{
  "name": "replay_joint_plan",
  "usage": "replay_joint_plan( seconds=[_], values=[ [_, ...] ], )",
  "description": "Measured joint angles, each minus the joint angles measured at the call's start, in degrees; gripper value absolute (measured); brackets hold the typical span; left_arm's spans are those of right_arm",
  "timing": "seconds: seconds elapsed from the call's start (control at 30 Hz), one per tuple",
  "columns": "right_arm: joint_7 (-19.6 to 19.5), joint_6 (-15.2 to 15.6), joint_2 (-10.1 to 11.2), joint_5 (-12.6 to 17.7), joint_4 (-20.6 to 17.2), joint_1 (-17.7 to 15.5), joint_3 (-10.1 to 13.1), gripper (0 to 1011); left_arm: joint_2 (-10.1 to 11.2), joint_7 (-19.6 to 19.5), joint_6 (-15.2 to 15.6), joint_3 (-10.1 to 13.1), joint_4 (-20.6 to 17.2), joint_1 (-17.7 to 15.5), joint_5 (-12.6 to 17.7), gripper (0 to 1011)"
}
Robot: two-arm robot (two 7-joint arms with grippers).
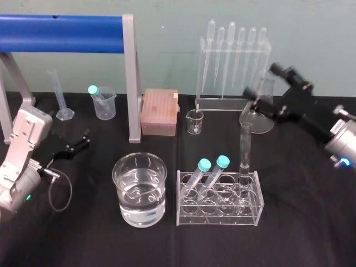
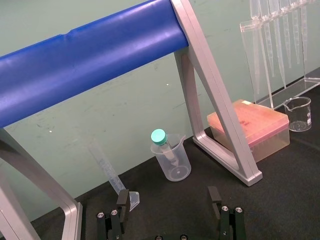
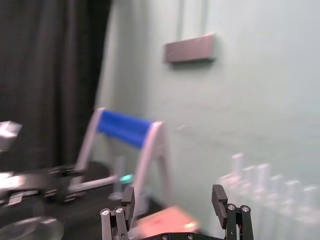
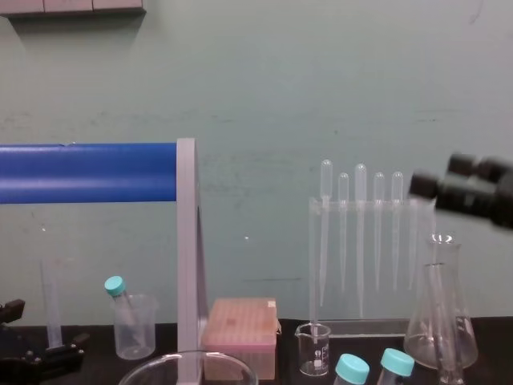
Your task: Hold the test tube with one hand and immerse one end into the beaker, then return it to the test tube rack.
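Head view: the test tube (image 1: 245,147) stands upright in the 2 o'clock corner slot of the rack (image 1: 218,218), with no tool on it. The beaker (image 1: 139,214), part-filled with clear liquid, sits on the surface (image 1: 306,222) at 9 o'clock of the rack. Judgement: immersion is either complete or not yet started; the tube's position alone cannot settle which. The right tool (image 1: 263,81) hangs raised at 1 o'clock of the tube, by the conical flask (image 1: 257,119), jaws apart and empty. The left tool (image 1: 84,139) sits low at 10 o'clock of the beaker, likewise spread and empty.

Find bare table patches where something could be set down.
Free: front strip before the beaker and test tube rack; right of the rack; between left gripper and beaker. Crowded: back row, tip box to flask, right gripper above.
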Motion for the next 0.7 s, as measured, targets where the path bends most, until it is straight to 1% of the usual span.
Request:
replay_joint_plan(
  seconds=[0.03,0.07,0.1,0.17,0.2,0.27,0.3,0.37,0.4,0.47,0.5,0.6,0.7],
  values=[
    [-3.25,-0.11,-0.02,-1.77,-1.05,-0.51,1.06,1000,0.00,0.00,0.00,0.00,0.00,0.00,0.00,1000],
    [-3.25,-0.11,-0.02,-1.77,-1.05,-0.51,1.06,1000,0.00,0.00,0.00,0.00,0.00,0.00,0.00,1000],
    [-6.13,0.42,-0.06,-3.37,-1.70,-0.89,2.01,1000,0.00,0.00,0.00,0.00,0.00,0.00,0.00,1000],
    [-8.84,1.73,-0.17,-4.62,-1.95,-1.20,2.68,1000,0.00,0.00,0.00,0.00,0.00,0.00,0.00,1000],
    [-10.92,3.52,-0.30,-5.49,-1.96,-1.41,3.14,1000,0.00,0.00,0.00,0.00,0.00,0.00,0.00,1000],
    [-12.66,5.45,-0.54,-6.06,-1.59,-1.52,3.42,1000,0.00,0.00,0.00,0.00,0.00,0.00,0.00,1000],
    [-13.73,7.44,-0.82,-6.34,-0.92,-1.53,3.46,1000,0.00,0.00,0.00,0.00,0.00,0.00,0.00,1000],
    [-14.34,9.01,-1.21,-6.45,-0.01,-1.52,3.45,1000,0.00,0.00,0.00,0.00,0.00,0.00,0.00,1000],
    [-14.62,10.46,-1.61,-6.54,0.94,-1.48,3.28,1000,0.00,0.00,0.00,0.00,0.00,0.00,0.00,1000],
    [-14.73,12.16,-2.29,-6.61,2.61,-1.36,2.91,1000,0.00,0.00,0.00,0.00,0.00,0.00,0.00,1000],
    [-14.73,12.16,-2.29,-6.61,2.61,-1.36,2.91,1000,0.00,0.00,0.00,0.00,0.00,0.00,0.00,1000],
    [-14.75,14.15,-3.32,-6.83,4.63,-1.48,2.42,1000,0.00,0.00,0.00,0.00,0.00,0.00,0.00,1000],
    [-14.68,14.83,-3.89,-6.90,5.50,-1.71,2.29,1000,0.00,0.00,0.00,0.00,0.00,0.00,0.00,1000]
  ],
)
